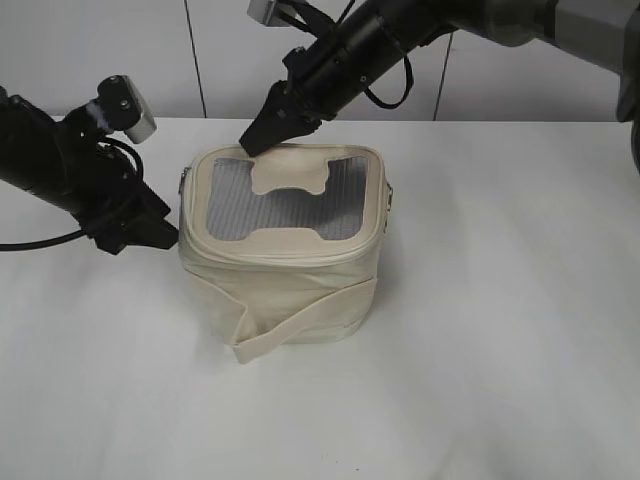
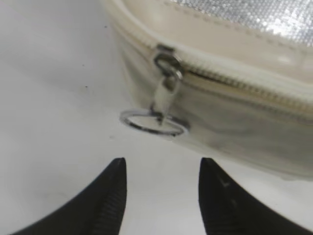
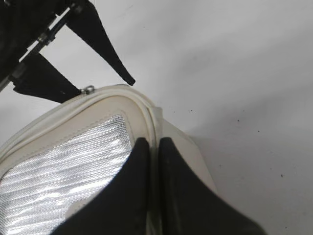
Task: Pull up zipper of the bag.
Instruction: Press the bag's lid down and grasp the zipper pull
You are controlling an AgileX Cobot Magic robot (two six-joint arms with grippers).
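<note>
- Sitting near the middle of the white table, the bag is showing its grey mesh top panel with the cream H-shaped patch facing up, and a flat cream strap is crossing its front side.
- No brand, label or readable writing is showing on the bag or on either arm in any view.
- The zipper is running along the rim of the top panel; in the left wrist view a silver slider is hanging at the bag's left corner with its round ring pull dangling against the side wall.
- The left gripper is hovering just short of that ring, its fingers spread apart and holding nothing.
- The right gripper is reaching down onto the far rim of the bag, fingers nearly together with the rim's cream edge pinched between them; the tips are hiding whatever lies beneath them.
- The left wrist view is blurring the ring and slider, and a second small metal piece on the bag's right side is too small to make out.
</note>
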